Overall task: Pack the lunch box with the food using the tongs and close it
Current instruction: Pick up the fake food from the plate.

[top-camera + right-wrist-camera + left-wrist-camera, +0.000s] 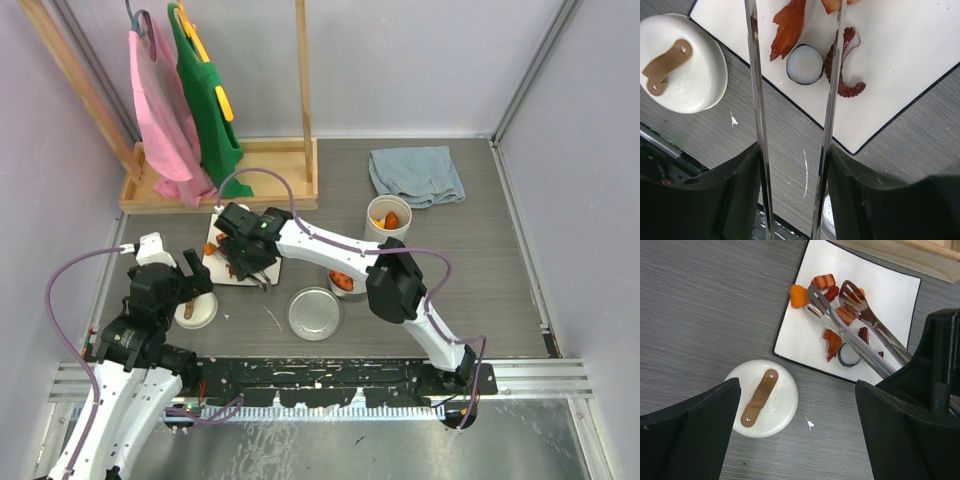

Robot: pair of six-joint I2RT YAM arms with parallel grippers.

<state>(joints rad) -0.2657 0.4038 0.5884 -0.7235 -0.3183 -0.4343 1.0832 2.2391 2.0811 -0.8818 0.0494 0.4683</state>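
Note:
My right gripper (792,156) is shut on the tongs (831,105), one slim steel arm against each finger. The tongs' tips (832,302) stand apart among the food (832,342) on the white square plate (890,290): orange, red and black-and-white pieces (805,64). The white lid with the brown handle (761,397) lies on the table beside the plate, just ahead of my open, empty left gripper (800,440). In the top view the white tub (388,215) holds some food. There the steel tin (345,281), with orange pieces, shows partly behind the right arm, and its flat steel lid (315,313) lies in front.
A blue cloth (416,175) lies at the back right. A wooden rack (230,165) with pink and green aprons stands at the back left. The right arm (330,248) stretches across the table's middle.

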